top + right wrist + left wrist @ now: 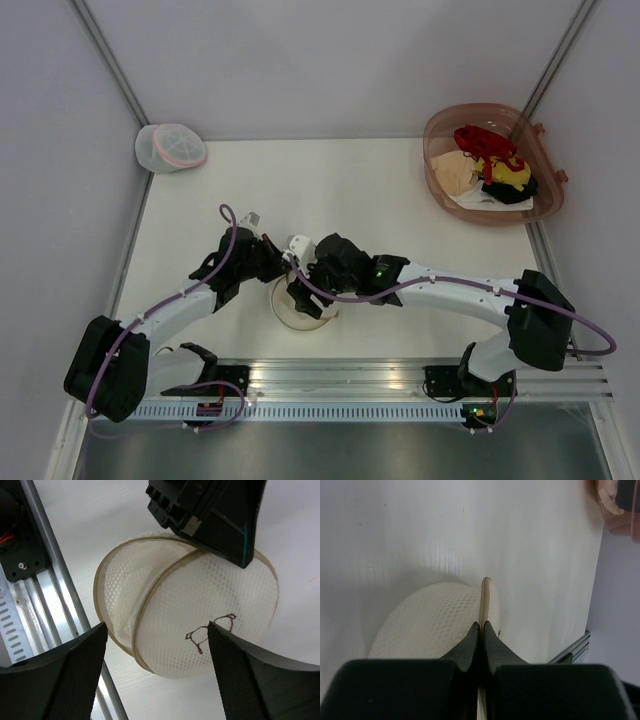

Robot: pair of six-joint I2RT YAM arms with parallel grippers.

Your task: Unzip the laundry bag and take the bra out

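The cream mesh laundry bag [300,316] lies near the front middle of the table, below both grippers. In the right wrist view the laundry bag [215,600] stands open, its two tan-rimmed halves apart and the black bra outline on the upper half. No garment shows inside. My left gripper [284,262] is shut on the upper half's rim [486,594]; its fingers [470,640] pinch the tan band. My right gripper [156,630] is open just above the bag, touching nothing. The red bra [482,141] lies in the pink basket at the back right.
The pink basket [432,150] also holds a yellow garment [508,175], a beige one [455,170] and something black. A whiter round bag with a pink band [170,148] sits at the back left corner. The aluminium rail [400,375] runs along the near edge.
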